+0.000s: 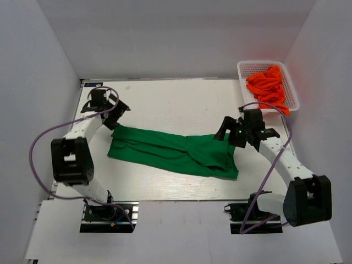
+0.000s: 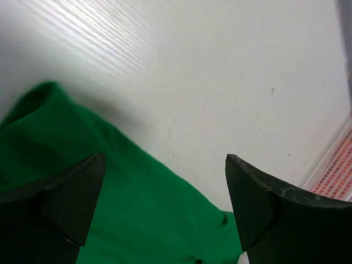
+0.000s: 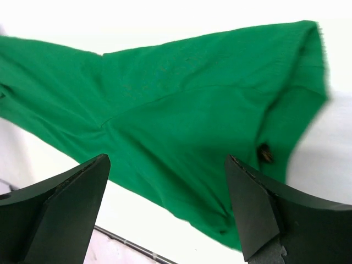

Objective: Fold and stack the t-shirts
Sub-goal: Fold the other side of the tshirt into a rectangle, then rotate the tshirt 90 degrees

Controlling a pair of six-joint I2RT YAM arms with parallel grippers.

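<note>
At the left gripper (image 1: pixel 121 109), jaws spread wide with nothing between them, poised at the upper left corner of the green t-shirt (image 1: pixel 170 151); whether touching the cloth, impossible to tell. At the right gripper (image 1: pixel 227 133), likewise wide open and empty-handed, set at the shirt's upper right corner and aimed toward the cloth. Between the two tools, the green t-shirt stretched as a long rumpled band across the middle of the white table (image 1: pixel 176 99), slanting from upper left down to lower right, folds running along its length. Far off at the back right corner, well apart from both grippers though nearer the right one, orange t-shirts (image 1: pixel 268 85) heaped in a white mesh basket (image 1: pixel 242 69). From the left wrist view, more detail at the left gripper (image 2: pixel 165 158): green t-shirt (image 2: pixel 137 220) under the left finger and the lower part of the gap, bare table (image 2: pixel 220 71) beyond, and a sliver of the mesh basket (image 2: pixel 333 179) at the lower right edge with red showing through. From the right wrist view, at the right gripper (image 3: pixel 166 159): green t-shirt (image 3: pixel 181 110) filling most of the frame below and ahead of the fingers, seams and creases plain, plus a small dark speck near the right finger, too small to name and invisible from above.
</note>
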